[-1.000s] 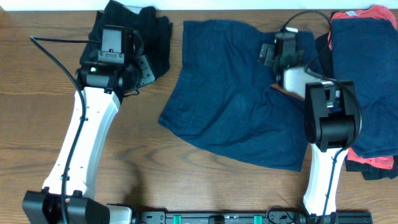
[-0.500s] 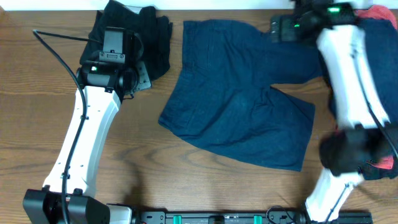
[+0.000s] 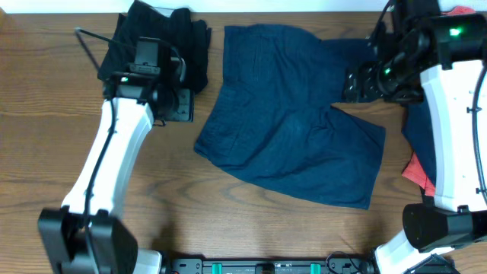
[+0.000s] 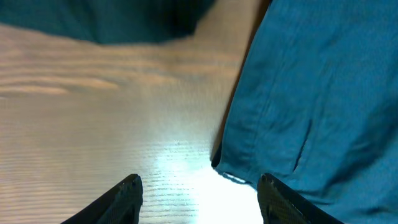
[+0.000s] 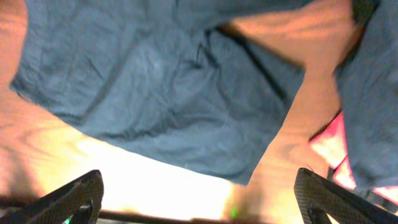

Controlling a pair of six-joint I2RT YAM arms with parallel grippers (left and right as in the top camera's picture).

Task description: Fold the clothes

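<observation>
A pair of navy blue shorts [image 3: 293,114] lies spread flat in the middle of the table. A black garment [image 3: 163,34] is bunched at the back left. My left gripper [image 3: 181,106] is open and empty, well above bare wood just left of the shorts' left edge. In the left wrist view the gripper [image 4: 199,202] faces that hem [image 4: 298,106]. My right gripper [image 3: 356,84] is open and empty, held high over the shorts' right leg. The right wrist view [image 5: 199,199] looks down on the shorts [image 5: 161,93].
A pile of navy garments [image 3: 418,129] with a coral-red one [image 3: 413,169] sits at the right edge, mostly under my right arm; the coral-red one also shows in the right wrist view [image 5: 329,149]. Bare wooden table [image 3: 228,213] lies in front.
My right arm rose and shifted, and now hangs high over the shorts' right leg. My left gripper came down a little.
</observation>
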